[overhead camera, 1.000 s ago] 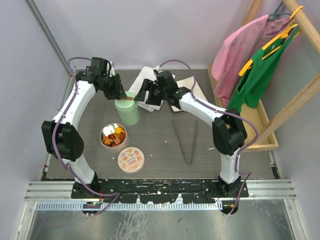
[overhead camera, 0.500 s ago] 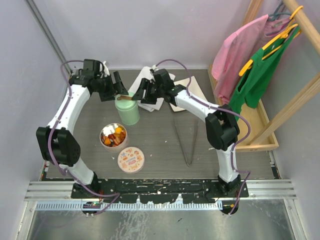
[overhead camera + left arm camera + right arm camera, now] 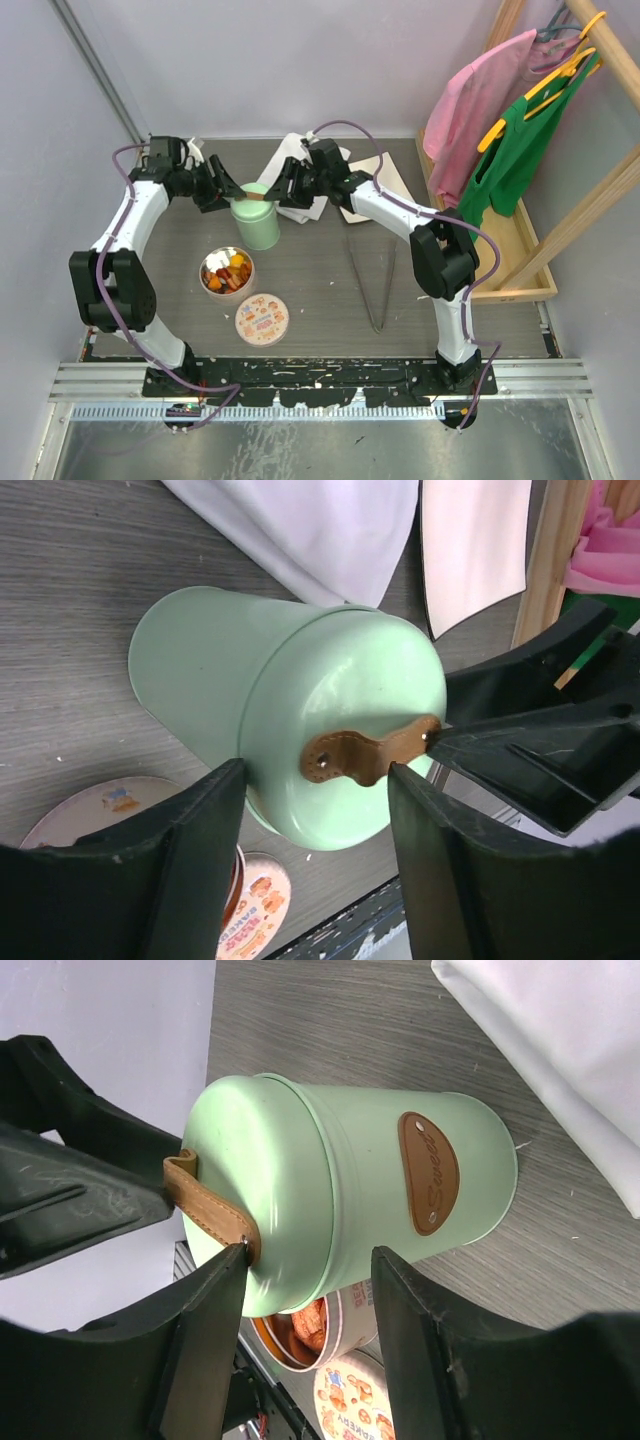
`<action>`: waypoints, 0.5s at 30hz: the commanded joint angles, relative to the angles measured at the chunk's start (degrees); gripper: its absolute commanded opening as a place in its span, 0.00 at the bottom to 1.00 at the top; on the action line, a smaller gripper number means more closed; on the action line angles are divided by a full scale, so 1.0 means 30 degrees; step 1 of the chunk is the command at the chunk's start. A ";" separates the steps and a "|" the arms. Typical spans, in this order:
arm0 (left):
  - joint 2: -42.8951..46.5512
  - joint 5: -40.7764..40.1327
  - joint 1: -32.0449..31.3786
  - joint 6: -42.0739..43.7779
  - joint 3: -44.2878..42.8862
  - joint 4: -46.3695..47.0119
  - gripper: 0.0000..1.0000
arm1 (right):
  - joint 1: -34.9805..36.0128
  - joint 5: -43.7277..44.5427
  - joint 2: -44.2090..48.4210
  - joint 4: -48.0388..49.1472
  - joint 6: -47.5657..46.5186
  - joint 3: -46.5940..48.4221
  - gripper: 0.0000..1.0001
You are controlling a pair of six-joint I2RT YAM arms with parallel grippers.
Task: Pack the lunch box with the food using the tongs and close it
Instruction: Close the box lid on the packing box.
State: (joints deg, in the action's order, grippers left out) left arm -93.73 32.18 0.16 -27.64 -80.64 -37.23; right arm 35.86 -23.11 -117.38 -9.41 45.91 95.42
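Note:
The mint-green lunch box stands upright at the back of the table, its lid on, with a brown leather strap across the top. My left gripper is open just left of the lid; its fingers sit at the strap's left end. My right gripper is open on the lid's right side, one fingertip at the strap's end. The food is heaped in an open round tin in front of the box. The tongs lie flat on the table to the right.
The tin's printed lid lies near the front. A white cloth and a pale board sit behind the right gripper. A wooden rack with pink and green clothes borders the right side.
My left gripper has let go of the lid's strap, opened and pulled back to the left. My right gripper has moved in toward the lid and its jaws have narrowed.

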 commanded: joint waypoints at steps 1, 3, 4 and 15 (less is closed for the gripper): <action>-0.0424 0.0797 -0.0025 -0.0290 0.0431 0.1547 0.57 | -0.0142 0.0468 -0.0211 -0.0262 -0.0157 -0.0507 0.57; -0.0645 0.0818 -0.0014 -0.0162 0.0517 0.1493 0.54 | -0.0151 0.0494 -0.0218 -0.0287 -0.0157 -0.0693 0.55; -0.0757 0.1024 -0.0017 -0.0034 0.0576 0.1488 0.52 | -0.0146 0.0550 -0.0170 -0.0305 -0.0190 -0.0850 0.54; -0.0999 0.3201 -0.1582 0.1917 0.1467 0.0267 0.41 | -0.0148 0.0300 0.2192 0.0294 -0.0216 -0.3834 0.46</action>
State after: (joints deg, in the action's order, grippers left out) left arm -95.46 37.04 -0.36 -24.34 -78.41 -32.97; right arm 35.14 -24.10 -114.13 -3.70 47.16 88.97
